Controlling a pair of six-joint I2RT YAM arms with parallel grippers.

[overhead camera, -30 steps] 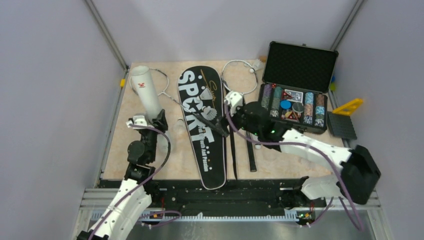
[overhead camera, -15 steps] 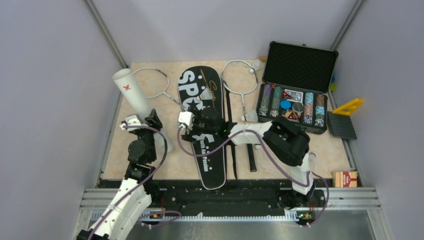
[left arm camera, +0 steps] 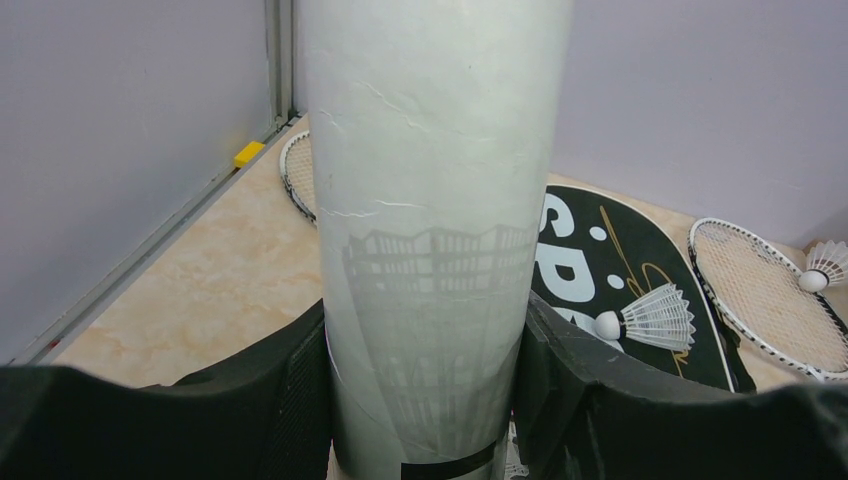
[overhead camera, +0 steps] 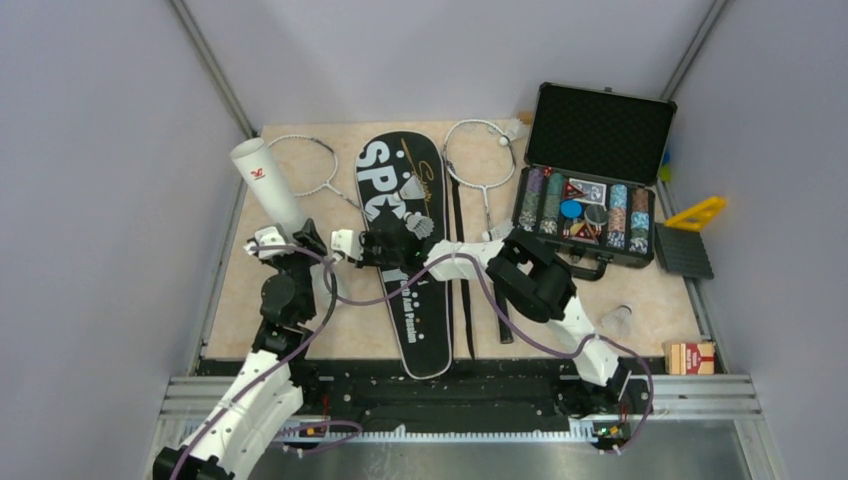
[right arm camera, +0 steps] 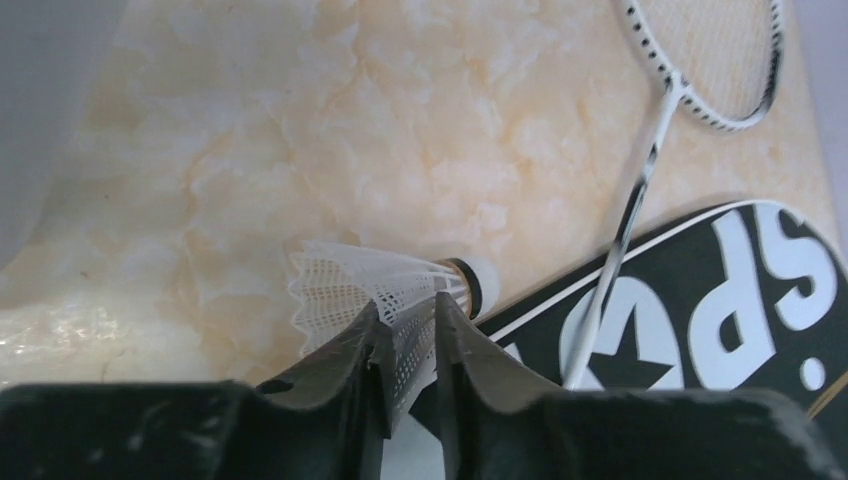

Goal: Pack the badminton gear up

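Five shuttlecocks lie loose: two feathered ones [left arm camera: 645, 318] on the long black "SPORT" bag [overhead camera: 418, 330], a far one [overhead camera: 515, 130] by the head of the right racket [left arm camera: 770, 300], one by its shaft, and one on the table at right. Another shuttlecock [right arm camera: 400, 285] is pinched by its ribbed white skirt between the closed fingers of the right gripper [right arm camera: 405, 350]. Its black-banded cork tip points at the bag's edge, over the beige marble-patterned tabletop [right arm camera: 250, 150] just left of the bag. The right arm stretches across the bag's middle, covering part of the lettering.

Close beside it, the left gripper [overhead camera: 288, 240] is clamped around the white cylindrical tube [overhead camera: 265, 185] near its middle. The tube leans away to the far left. It is smooth and faintly creased, with a small red mark on its side, and it fills most of the left wrist view. The left racket [right arm camera: 700, 50] lies between tube and bag, with a thin white frame and fine string mesh.

To the right stands an open black hard case [overhead camera: 600, 130] with a foam-lined lid, holding rows of coloured poker chips. Beyond it are a yellow triangle [overhead camera: 697, 213] and a dark ribbed pad [overhead camera: 683, 250].
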